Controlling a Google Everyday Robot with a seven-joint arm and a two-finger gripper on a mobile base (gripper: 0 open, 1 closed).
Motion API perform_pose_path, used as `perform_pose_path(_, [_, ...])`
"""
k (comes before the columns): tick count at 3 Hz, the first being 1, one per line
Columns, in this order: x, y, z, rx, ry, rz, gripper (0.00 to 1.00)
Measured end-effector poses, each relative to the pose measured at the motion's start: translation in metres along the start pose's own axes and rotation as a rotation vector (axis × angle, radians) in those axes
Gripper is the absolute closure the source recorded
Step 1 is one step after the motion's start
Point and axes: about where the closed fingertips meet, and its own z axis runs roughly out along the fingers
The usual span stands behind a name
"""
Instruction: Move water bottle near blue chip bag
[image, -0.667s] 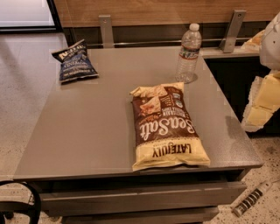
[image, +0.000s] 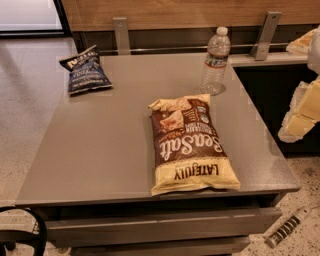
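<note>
The water bottle (image: 215, 61) is clear with a white cap and a printed label band, and stands upright at the back right of the grey table (image: 100, 150). The blue chip bag (image: 84, 71) is dark navy with white lettering and lies flat at the back left corner, far from the bottle. My gripper (image: 301, 112) shows as cream-coloured parts at the right edge of the camera view, off the table's right side, lower than the bottle and to its right. It holds nothing that I can see.
A large brown and cream "Sea Salt" bag (image: 189, 145) lies in the middle front of the table, between the bottle and the front edge. Two metal brackets (image: 120, 34) rise along the wooden back wall. A black chair part (image: 30, 235) is at the lower left.
</note>
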Motion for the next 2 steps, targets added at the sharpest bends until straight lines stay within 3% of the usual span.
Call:
perform_pose_path(1, [0.02,-0.009,0.01,0.038,-0.059,0.099,0.0])
perform_pose_path(2, [0.049,-0.048,0.028,0.159,-0.231,0.262,0.0])
